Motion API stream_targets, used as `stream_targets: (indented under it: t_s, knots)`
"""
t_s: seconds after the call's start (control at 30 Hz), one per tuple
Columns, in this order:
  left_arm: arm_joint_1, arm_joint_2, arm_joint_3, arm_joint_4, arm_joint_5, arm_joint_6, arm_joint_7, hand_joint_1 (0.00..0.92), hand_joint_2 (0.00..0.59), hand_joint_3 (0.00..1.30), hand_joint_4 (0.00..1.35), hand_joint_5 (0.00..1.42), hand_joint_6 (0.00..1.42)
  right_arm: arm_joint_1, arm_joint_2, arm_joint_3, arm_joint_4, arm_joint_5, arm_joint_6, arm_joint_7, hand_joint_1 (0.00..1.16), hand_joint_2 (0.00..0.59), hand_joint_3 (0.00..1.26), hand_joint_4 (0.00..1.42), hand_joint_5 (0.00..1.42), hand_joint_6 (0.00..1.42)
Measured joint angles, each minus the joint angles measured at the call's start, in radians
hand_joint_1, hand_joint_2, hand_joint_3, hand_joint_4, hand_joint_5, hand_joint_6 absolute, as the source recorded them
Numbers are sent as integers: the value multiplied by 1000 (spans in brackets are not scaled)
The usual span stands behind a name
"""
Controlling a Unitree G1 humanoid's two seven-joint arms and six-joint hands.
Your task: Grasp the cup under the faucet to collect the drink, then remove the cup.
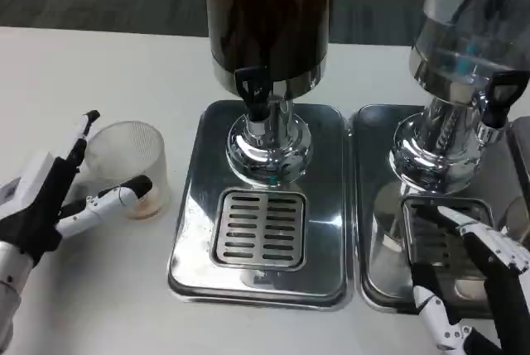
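Fingers of left hand (58, 198) spread round cup (128, 169), not yet closed on it; right hand (480, 280) fingers apart, holding nothing.

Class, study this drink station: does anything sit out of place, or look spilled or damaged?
The cup stands on the bare table, left of the dark dispenser's drip tray, not under its faucet. The left hand has fingers around it. No spill or damage shows.

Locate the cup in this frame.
In the head view the clear cup stands on the white table at left, beside the dark dispenser's drip tray, between the left robot hand's fingers.
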Motion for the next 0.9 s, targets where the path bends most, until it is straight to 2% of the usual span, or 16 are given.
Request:
stream_targets:
  t_s: [0.47,0.9]
  knots:
    - [4,20,-9,5,6,-24,47,123,57,77,49,180,390,21,24,16,-3,-22,0,-11,328,407,304,284,288,280]
    - [-1,18,-36,21,38,-31,83,161,111,119,101,251,458,28,23,14,-3,-21,0,-21,329,407,303,305,298,280]
